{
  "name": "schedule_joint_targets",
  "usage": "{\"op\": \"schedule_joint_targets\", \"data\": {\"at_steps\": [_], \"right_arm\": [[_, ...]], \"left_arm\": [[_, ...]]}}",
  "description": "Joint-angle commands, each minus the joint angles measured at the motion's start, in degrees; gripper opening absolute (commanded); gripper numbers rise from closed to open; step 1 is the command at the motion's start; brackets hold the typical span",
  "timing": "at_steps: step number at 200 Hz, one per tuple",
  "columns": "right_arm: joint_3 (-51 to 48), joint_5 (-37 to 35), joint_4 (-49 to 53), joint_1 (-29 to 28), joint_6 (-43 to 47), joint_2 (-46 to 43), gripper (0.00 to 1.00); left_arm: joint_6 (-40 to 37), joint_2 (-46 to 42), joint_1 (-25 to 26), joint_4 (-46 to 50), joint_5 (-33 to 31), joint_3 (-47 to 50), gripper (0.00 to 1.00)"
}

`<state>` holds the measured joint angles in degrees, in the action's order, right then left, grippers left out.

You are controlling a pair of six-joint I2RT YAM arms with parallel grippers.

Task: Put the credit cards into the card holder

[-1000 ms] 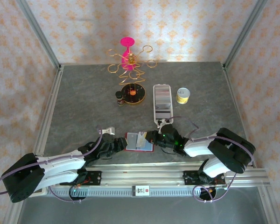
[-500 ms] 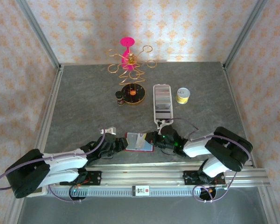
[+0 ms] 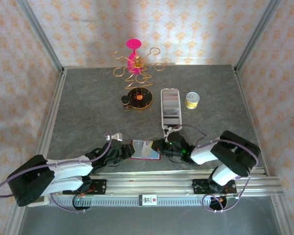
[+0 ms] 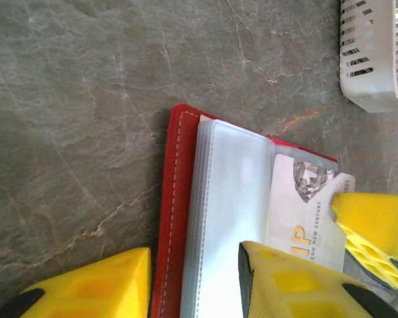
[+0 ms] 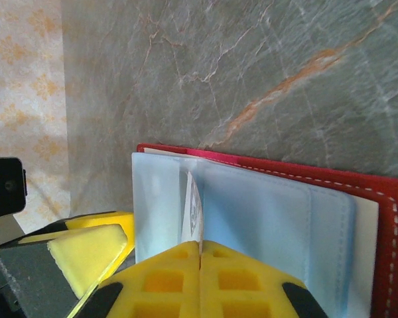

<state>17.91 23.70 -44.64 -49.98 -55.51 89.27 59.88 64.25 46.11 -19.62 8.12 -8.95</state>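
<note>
Grey stone counter [image 3: 88, 107], flowery walls. The red card holder [image 3: 139, 149] lies open near the front edge. The left tool [image 4: 192, 255] straddles its left side, jaws apart. The right tool [image 5: 200, 255] is clenched on a pale card [image 4: 305, 212] partly in a pocket. A white tray [image 3: 170, 107] sits just behind.

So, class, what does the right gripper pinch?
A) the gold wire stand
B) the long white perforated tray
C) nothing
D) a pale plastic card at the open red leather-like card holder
D: the right gripper is shut on the pale plastic card at the red card holder.
</note>
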Motion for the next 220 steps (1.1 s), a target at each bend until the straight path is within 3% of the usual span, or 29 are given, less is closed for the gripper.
{"op": "schedule_joint_targets", "data": {"at_steps": [1,123,220], "right_arm": [[1.6,1.5,0.5,-0.8,0.4,1.8,0.0],[6.4,4.4,0.7,-1.5,1.4,6.5,0.0],[10.4,2.0,2.8,-3.6,0.0,9.6,0.0]], "left_arm": [[-0.6,2.2,0.0,-2.3,2.1,-0.7,0.37],[0.5,4.5,0.0,-6.5,4.3,-0.6,0.35],[2.3,1.6,0.0,-8.2,4.4,0.3,0.35]]}}
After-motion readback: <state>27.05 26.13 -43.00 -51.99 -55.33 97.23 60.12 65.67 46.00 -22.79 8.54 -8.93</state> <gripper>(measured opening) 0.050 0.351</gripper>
